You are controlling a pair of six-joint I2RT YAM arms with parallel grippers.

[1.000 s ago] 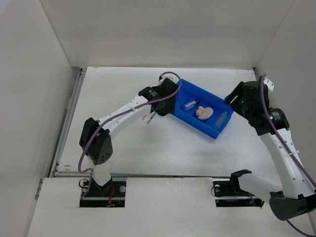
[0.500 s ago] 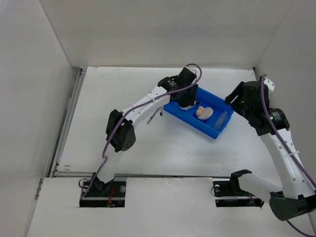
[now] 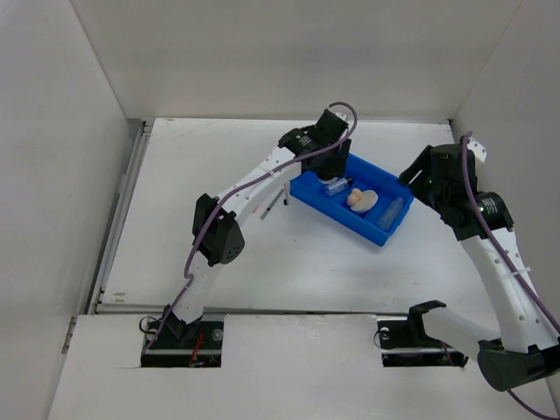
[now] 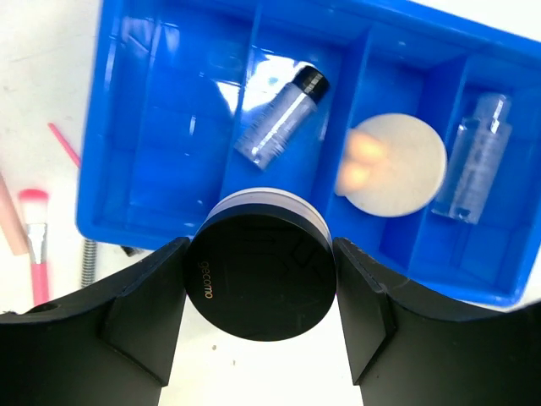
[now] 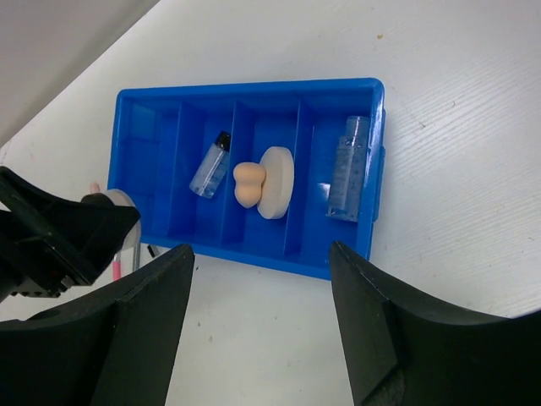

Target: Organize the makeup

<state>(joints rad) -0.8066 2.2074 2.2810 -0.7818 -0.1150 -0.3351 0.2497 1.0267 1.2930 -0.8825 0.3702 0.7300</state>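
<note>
My left gripper [image 4: 260,272] is shut on the black round compact [image 4: 258,283] and holds it above the near-left wall of the blue divided tray [image 4: 127,222]. In the top view the left gripper [image 3: 331,162] hangs over the tray's [image 3: 385,236] left end. The tray holds a clear small bottle with a black cap [image 4: 279,118], a beige teardrop sponge [image 5: 249,184] against a round white puff [image 5: 279,179], and a clear tube [image 5: 348,169]. My right gripper [image 5: 260,271] is open and empty, high over the table right of the tray [image 5: 254,258].
Loose makeup lies on the table left of the tray: a pink brush [image 4: 35,245], a pink slim stick [image 4: 63,144] and a thin dark pencil [image 3: 274,203]. White walls enclose the table at the back and both sides.
My left arm has swung right from the table beside the tray to over the tray's left end, carrying the compact. The right arm has not moved.
</note>
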